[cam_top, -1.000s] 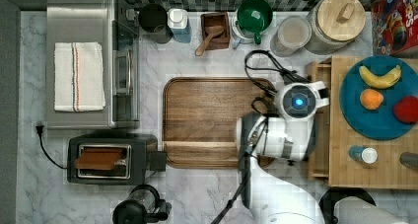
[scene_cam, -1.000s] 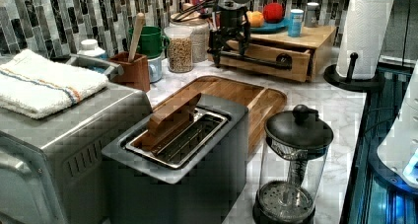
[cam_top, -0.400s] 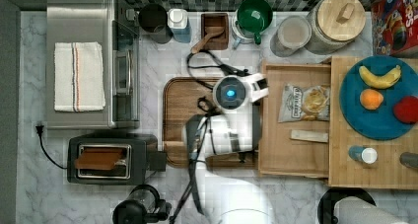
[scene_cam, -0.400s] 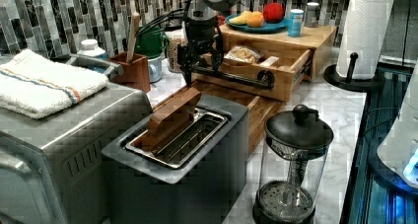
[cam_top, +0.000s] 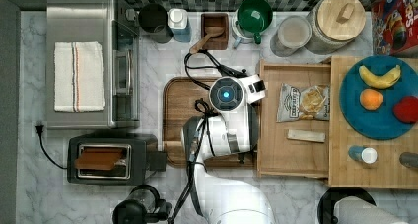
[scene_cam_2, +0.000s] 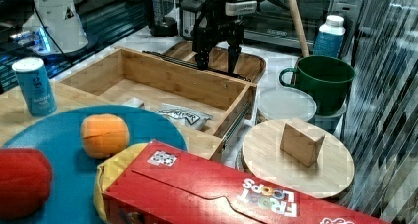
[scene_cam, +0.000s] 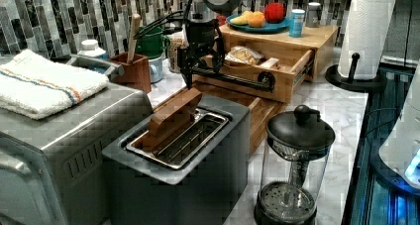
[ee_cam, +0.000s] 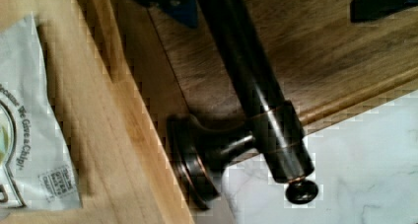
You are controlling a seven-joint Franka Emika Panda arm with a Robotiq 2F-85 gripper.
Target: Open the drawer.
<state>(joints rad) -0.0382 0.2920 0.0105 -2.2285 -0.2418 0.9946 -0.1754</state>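
Observation:
The drawer (cam_top: 296, 155) is a shallow pale-wood box, pulled well out of its cabinet toward the top view's left. A chip bag (cam_top: 301, 102) and a small pale bar (cam_top: 306, 135) lie inside it. Its long black handle (scene_cam: 233, 79) runs across the front panel. My gripper (scene_cam_2: 216, 63) hangs at that handle, open. In the wrist view the handle (ee_cam: 246, 81) passes between the two fingers (ee_cam: 170, 7), close to one of them and well clear of the other. My arm hides most of the handle in the top view.
A darker brown tray (cam_top: 182, 120) lies under my wrist, just in front of the drawer. A toaster (cam_top: 108, 157) and toaster oven (cam_top: 88, 61) stand beyond it. A green mug (cam_top: 254, 17), jars, a French press (scene_cam: 292, 170) and a paper towel roll (scene_cam: 369, 31) ring the area.
Over the last second the drawer slid out toward the top view's left, with my gripper at its handle. Since 0.4 s ago the drawer has stayed at the same extent.

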